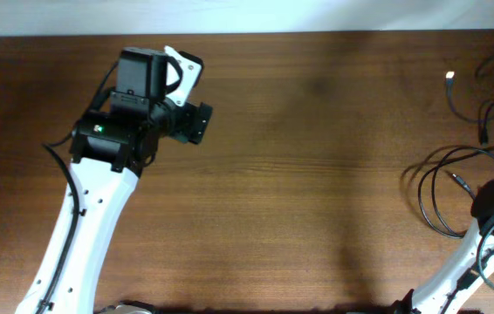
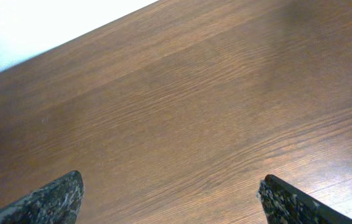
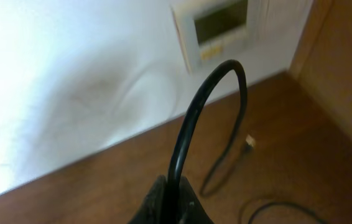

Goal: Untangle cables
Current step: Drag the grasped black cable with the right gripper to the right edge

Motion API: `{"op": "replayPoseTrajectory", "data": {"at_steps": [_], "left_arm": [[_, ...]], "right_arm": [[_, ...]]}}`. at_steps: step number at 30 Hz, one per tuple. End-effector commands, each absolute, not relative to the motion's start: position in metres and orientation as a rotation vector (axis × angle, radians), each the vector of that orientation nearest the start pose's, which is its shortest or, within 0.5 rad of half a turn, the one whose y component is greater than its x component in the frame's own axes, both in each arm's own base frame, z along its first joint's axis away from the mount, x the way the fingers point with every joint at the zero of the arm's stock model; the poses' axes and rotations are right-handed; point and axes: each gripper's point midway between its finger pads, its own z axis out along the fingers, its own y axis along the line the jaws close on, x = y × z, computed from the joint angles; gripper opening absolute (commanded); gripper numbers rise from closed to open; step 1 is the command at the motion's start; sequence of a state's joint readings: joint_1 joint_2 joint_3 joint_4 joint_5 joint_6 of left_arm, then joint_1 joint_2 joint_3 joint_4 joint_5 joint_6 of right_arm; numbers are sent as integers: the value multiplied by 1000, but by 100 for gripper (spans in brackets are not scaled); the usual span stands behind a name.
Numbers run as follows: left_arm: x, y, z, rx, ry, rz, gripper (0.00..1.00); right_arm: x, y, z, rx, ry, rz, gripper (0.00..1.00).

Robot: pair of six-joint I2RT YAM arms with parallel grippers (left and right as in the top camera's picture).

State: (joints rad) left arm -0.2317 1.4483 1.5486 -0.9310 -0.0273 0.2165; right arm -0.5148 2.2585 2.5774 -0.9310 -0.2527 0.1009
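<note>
At the right-hand edge of the worktop (image 1: pixel 317 174), the cables (image 1: pixel 439 187) lie in loose, thin black loops on dark brown wood with a fine, straight grain. More strands trail toward the far right corner, where one ends in a small pale plug (image 1: pixel 449 77). The right arm (image 1: pixel 491 231), a white shell with a black wrist, sits over the near side of the loops.

Seen from the right wrist, the right fingers (image 3: pixel 154 205) are pressed narrow together, pinching one cable (image 3: pixel 204 102). This smooth, round, glossy cord rises from the grip in a tall arch and drops back to the wood, ending in a tiny light tip (image 3: pixel 249 142). Behind it are a white wall and a pale rectangular wall panel (image 3: pixel 216 28) with a dull greenish screen.

Well apart on the left side, the left fingers (image 2: pixel 45 202) are spread wide. They are dark wedges with a speckled, grainy surface, with only bare wood grain between them.
</note>
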Motion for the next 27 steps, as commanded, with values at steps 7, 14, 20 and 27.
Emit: {"op": "replayPoseTrajectory", "data": {"at_steps": [7,14,20,27], "left_arm": [[382,-116,264,641,2351,22,97],[386,-122,262,704,2328,39,99],[391,-121,291,673,2260,50,98],[311,-55,421,391,1951,232,100]], "right_arm": [[505,-339,177,818,2293,149,93],[534,-260,216,586,2260,446,99],[495,-157,441,215,1958,267,99],[284,-59,552,140,1879,-66,100]]}}
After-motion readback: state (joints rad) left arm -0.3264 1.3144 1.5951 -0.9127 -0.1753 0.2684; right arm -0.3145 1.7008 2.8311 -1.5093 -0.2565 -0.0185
